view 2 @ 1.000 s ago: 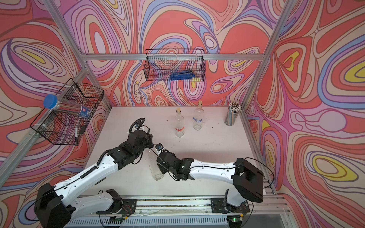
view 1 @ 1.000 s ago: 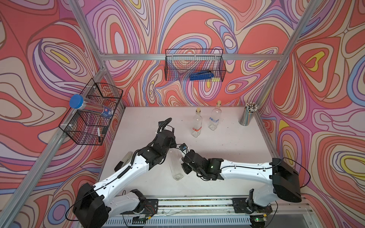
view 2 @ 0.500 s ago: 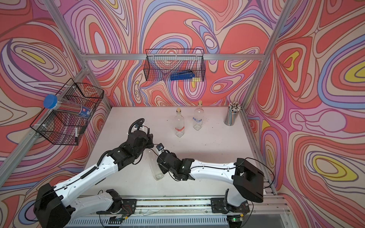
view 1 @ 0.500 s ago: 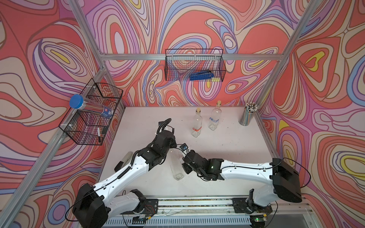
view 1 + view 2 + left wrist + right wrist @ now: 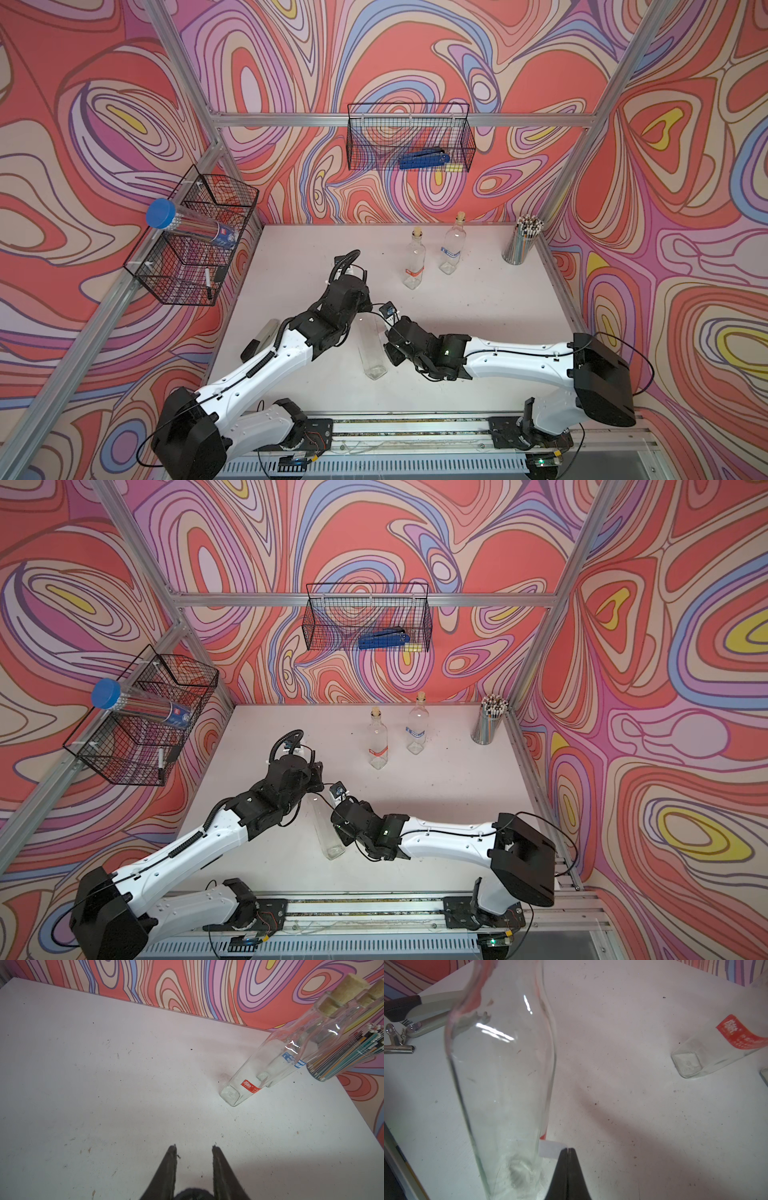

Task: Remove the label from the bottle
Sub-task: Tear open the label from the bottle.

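The right gripper (image 5: 568, 1150) is pinched tight on a loose white flap of the label (image 5: 550, 1149), low against the side of the clear bottle (image 5: 500, 1084), which is held above the tabletop (image 5: 478, 316) between the two arms. The left gripper (image 5: 193, 1147), fingers slightly apart, clamps the bottle's neck from above. A stapler (image 5: 431, 1009) lies to the left of the bottle. A red-labelled bottle (image 5: 413, 266), a blue-labelled bottle (image 5: 451, 253) and a pencil cup (image 5: 517, 245) stand well behind. The right arm stretches low across the tabletop, and the left arm bends over the bottle.

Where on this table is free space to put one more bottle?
Free: the back-left stretch between the left wall and the red-label bottle; also the right side between the pencil cup and the right arm. Crowded: centre front around the near bottle.
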